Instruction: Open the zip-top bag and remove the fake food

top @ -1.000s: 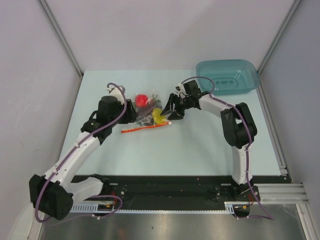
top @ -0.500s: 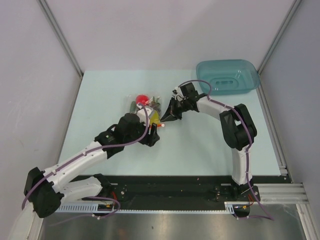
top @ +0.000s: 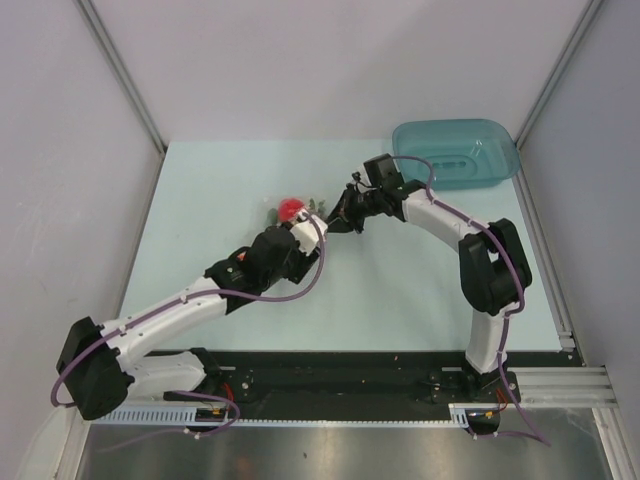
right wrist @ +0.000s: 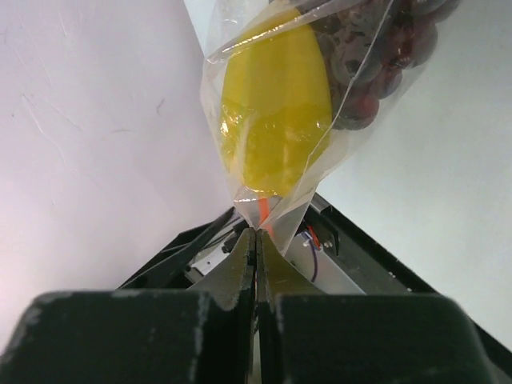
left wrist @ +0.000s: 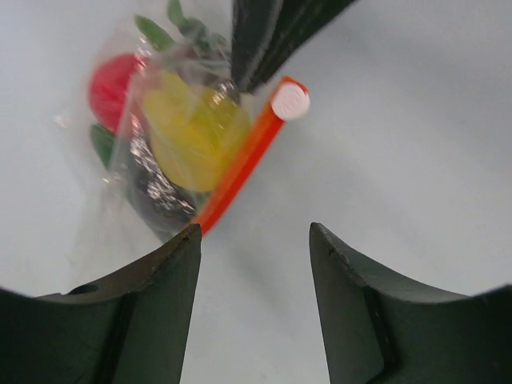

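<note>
The zip-top bag [left wrist: 120, 208] is held up over the pale worktop [top: 400, 290], toward 10 o'clock from its middle, and the fake food is all inside it. Through the clear plastic a yellow lemon-like piece [left wrist: 192, 132] shows in the centre, with a red round fruit [top: 291, 208] at its 10 o'clock, a dark grape bunch [right wrist: 376, 64] beside it and green leaves [left wrist: 152, 32] at the far edge.

The orange-red zipper strip [left wrist: 240, 164] runs from 7 o'clock to 1 o'clock in the left wrist view, and the white slider tab [left wrist: 290, 102] sits at the 1 o'clock end.

The right arm [top: 440, 215] reaches the bag from its 3 o'clock side. The right jaws are clenched flat on a corner of the plastic just beside the strip's end, and the film is drawn taut between the fingers [right wrist: 236, 272].

The left arm [top: 190, 300] comes in from 7 o'clock. The left jaws are released, spread apart over bare worktop at the bag's 6 o'clock side, and the near end of the strip lies close to one finger [left wrist: 152, 312].

A teal tray [top: 455, 152] sits at the worktop's 1 o'clock corner, well apart from the bag.
</note>
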